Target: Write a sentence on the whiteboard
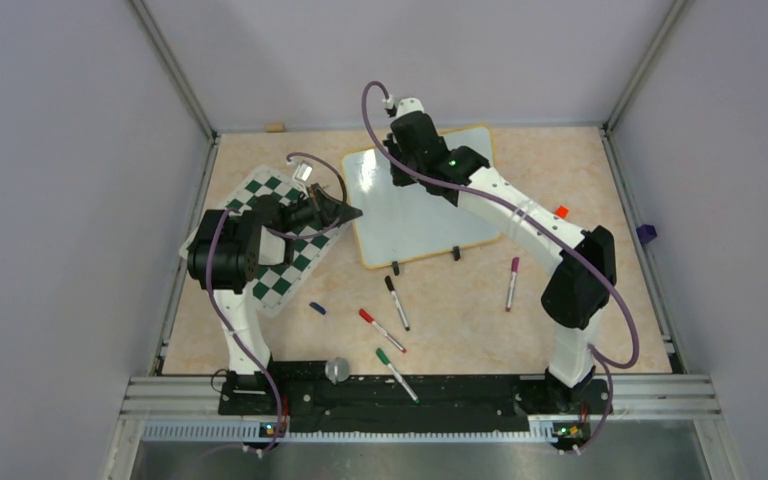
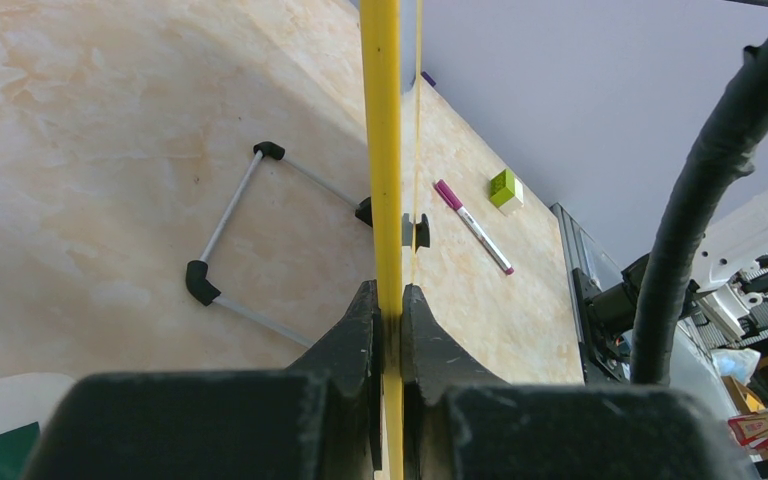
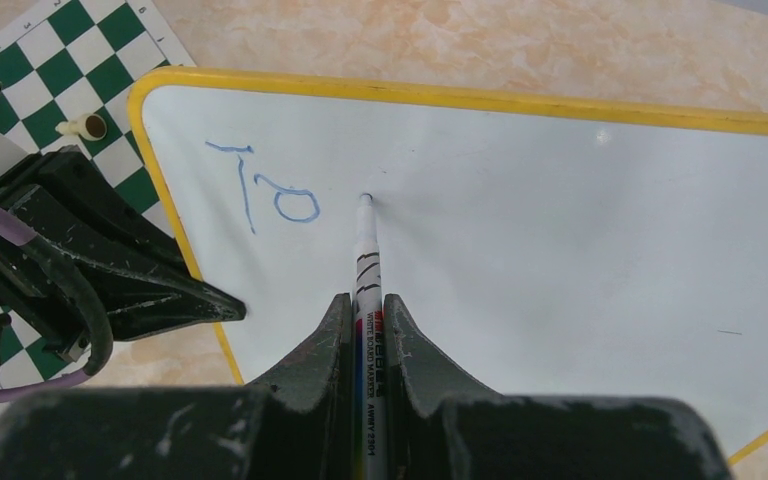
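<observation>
The whiteboard [image 1: 415, 220] lies at the middle back of the table, white with a yellow rim [image 2: 382, 150]. My left gripper [image 1: 353, 213] is shut on its left edge; in the left wrist view its jaws [image 2: 390, 292] pinch the yellow rim. My right gripper [image 1: 407, 168] is over the board, shut on a whiteboard marker [image 3: 368, 270] whose tip touches the white surface [image 3: 560, 230]. Of the sentence, only blue letters "To" [image 3: 270, 195] show, left of the tip. The left gripper's fingers [image 3: 160, 290] show at the board's edge.
A green-and-white chess mat [image 1: 280, 255] lies under the left arm, a pale pawn [image 3: 85, 126] on it. Black [image 1: 397, 302], red [image 1: 382, 330], green [image 1: 397, 373] and purple [image 1: 511, 283] markers and a blue cap [image 1: 317, 308] lie in front of the board. A wire stand [image 2: 230, 215] shows under it.
</observation>
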